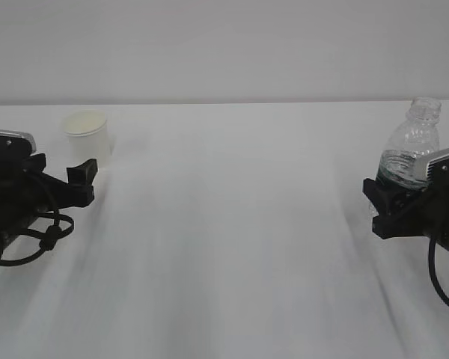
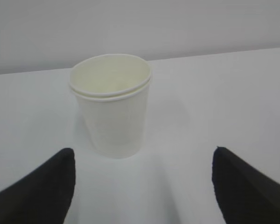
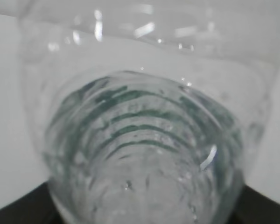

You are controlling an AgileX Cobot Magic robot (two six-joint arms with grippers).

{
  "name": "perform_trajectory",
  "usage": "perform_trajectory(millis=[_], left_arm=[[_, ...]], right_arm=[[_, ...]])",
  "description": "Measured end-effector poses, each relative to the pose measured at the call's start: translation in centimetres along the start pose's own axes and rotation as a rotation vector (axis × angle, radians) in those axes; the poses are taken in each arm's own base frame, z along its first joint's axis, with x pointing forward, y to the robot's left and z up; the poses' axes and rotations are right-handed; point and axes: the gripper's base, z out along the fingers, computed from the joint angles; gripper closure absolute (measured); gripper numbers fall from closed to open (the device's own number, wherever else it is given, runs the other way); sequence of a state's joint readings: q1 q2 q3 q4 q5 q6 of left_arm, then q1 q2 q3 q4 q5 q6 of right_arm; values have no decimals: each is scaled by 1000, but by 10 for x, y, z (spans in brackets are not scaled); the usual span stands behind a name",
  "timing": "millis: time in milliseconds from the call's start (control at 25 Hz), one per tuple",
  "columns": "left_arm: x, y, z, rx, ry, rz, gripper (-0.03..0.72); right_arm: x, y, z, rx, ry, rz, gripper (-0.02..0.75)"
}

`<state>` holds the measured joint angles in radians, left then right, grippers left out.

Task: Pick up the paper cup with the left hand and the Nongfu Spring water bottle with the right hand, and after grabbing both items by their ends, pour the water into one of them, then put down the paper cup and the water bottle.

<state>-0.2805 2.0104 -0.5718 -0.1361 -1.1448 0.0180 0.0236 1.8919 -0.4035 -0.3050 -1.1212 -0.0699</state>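
The white paper cup (image 1: 87, 133) stands upright on the table at the far left; its inside looks cream (image 2: 111, 74). My left gripper (image 1: 82, 176) sits just in front of it, open wide. Both black fingertips (image 2: 60, 172) stop short of the cup's base, with bare table between them. At the right, the clear ribbed water bottle (image 1: 411, 142) stands upright with no cap. My right gripper (image 1: 385, 193) is shut on its lower part, by the clear ribs. In the right wrist view the bottle (image 3: 144, 140) fills the frame, with droplets inside. Its bottom is hidden.
A white tabletop (image 1: 232, 247) runs across the view to a pale back wall (image 1: 224, 45). Loose black cables (image 1: 49, 232) hang under the left arm. A cable loop (image 1: 438, 284) hangs beneath the right arm.
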Motion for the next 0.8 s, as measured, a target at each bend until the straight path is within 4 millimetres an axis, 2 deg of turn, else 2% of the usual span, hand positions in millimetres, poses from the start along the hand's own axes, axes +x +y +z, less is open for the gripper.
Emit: perform_trajectory(millis=[240, 520, 800], left_arm=[[11, 0, 18, -4, 12, 2, 6], [15, 0, 36, -9, -7, -2, 6], [22, 13, 55, -55, -15, -15, 6]], right_arm=[[0, 0, 0, -1, 0, -1, 311], [0, 0, 0, -1, 0, -1, 311], [0, 0, 0, -1, 0, -1, 311]])
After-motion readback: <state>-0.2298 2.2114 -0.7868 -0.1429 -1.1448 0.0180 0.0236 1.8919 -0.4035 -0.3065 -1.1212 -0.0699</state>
